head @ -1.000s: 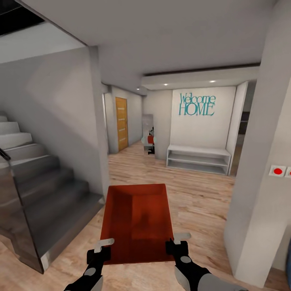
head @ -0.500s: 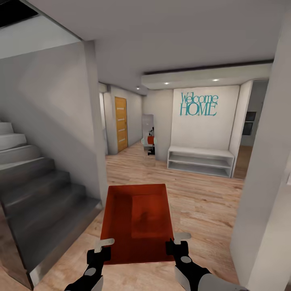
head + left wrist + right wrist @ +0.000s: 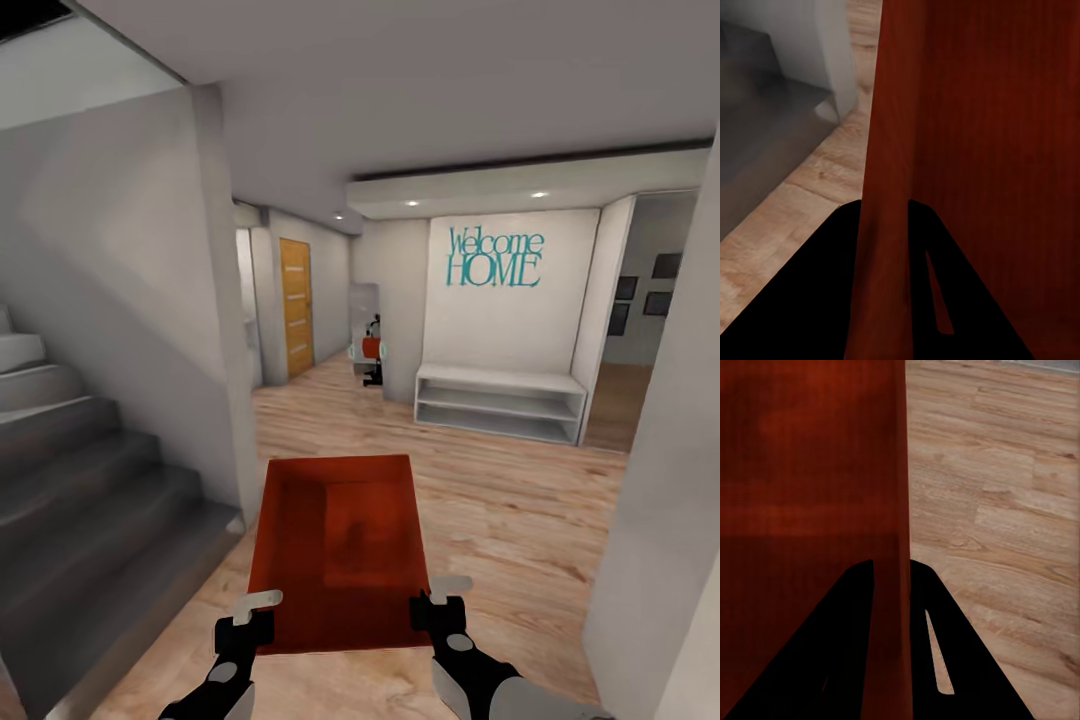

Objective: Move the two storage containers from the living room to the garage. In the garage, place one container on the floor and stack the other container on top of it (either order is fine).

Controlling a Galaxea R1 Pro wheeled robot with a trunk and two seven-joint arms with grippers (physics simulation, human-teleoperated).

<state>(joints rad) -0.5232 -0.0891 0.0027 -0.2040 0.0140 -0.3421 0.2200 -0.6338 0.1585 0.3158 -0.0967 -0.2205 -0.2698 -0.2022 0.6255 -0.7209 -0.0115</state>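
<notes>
Staircase: grey steps rose on the left, with the grey wall corner beside them just left of the carried load.
Left tool: the left tool was closed over the near left wall of the storage container; in the left wrist view the red wall ran between its two dark fingers.
Container: the open-topped orange-red bin was held level, off the wood plank floor, in front of the trunk and between both arms. No second bin could be seen.
Right tool: the right tool was likewise clamped on the near right wall; the right wrist view showed that wall pinched between its fingers.
Surroundings: a hallway with an orange door, a low white shelf under the teal "Welcome HOME" lettering, and a pale wall close on the right.
Doing the carry well: judged from this, both grips should stay even so the bin does not tip, and the base should steer midway between the stair-wall corner and the right wall, since the bin juts ahead of the arms.
Change from earlier: the view had slid; the stairs and left wall moved toward the left edge, the right wall drew back, and a room with dark picture frames opened beyond the shelf. The bin and both tools kept the same place in the view.
</notes>
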